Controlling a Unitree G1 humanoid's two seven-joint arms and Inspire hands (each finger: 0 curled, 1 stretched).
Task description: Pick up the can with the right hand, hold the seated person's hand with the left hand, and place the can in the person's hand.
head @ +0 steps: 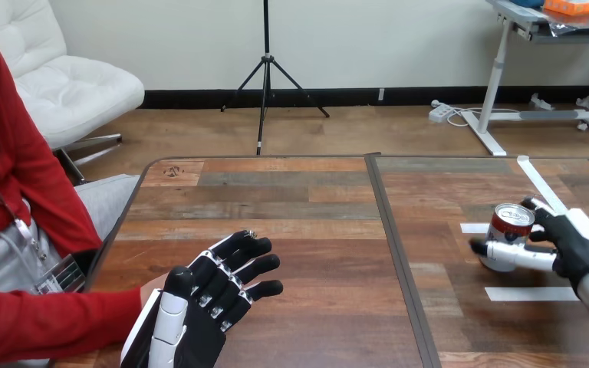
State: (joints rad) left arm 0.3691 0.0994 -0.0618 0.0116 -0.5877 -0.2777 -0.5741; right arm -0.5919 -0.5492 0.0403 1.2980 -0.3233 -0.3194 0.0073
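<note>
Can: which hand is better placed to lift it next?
Right. The right hand has its fingers curled round the can; the left hand lies open, far off at the view's left.

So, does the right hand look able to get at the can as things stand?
Probably yes. The right hand is at the can, its thumb across the can's lower front and its fingers curled behind the rim. Nothing on the table stands between them.

The wooden table (299, 230) has a dark seam (399, 261) that runs from front to back. On its right half lie three white tape strips (531, 294), with a can (510, 230) between them.
</note>
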